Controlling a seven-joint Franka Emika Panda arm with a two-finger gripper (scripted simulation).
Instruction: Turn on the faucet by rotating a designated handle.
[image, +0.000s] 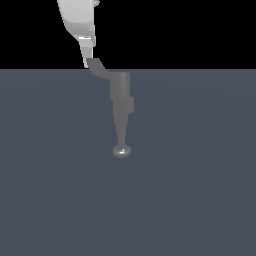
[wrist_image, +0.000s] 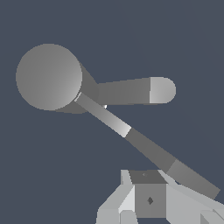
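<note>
Faucet: we see a small matte grey faucet (image: 121, 95) standing on the flat slate-blue floor (image: 200, 190), near the middle of the exterior view, its cylindrical body upright.
Spout: we follow the tapering grey spout (image: 121, 131) from the body toward the camera, down to a shiny rounded knob (image: 121, 151) at its end.
Handle: we find the thin flat grey lever arm (image: 100, 70) projecting from the top of the body toward the exterior view's left – its upturned tip reaches up to the line where the floor meets the black backdrop.
Handle from the wrist: the long grey bar (wrist_image: 148, 146) runs slantwise from the round top of the faucet body (wrist_image: 49, 76) to the gripper parts at the picture's edge; which of the two bars there is the lever we judge only by its meeting the gripper.
Arm: we see the white Panda arm (image: 76, 17) coming down from the upper edge of the exterior view.
Gripper: the pale grey claw (image: 87, 61) sits right at the lever's tip, touching or all but touching it.
Claw state: we cannot tell whether the jaws are wide or narrow – the exterior view shows only one finger (image: 86, 50), and the wrist view shows pale blocks (wrist_image: 148, 199) without a clear gap.
</note>
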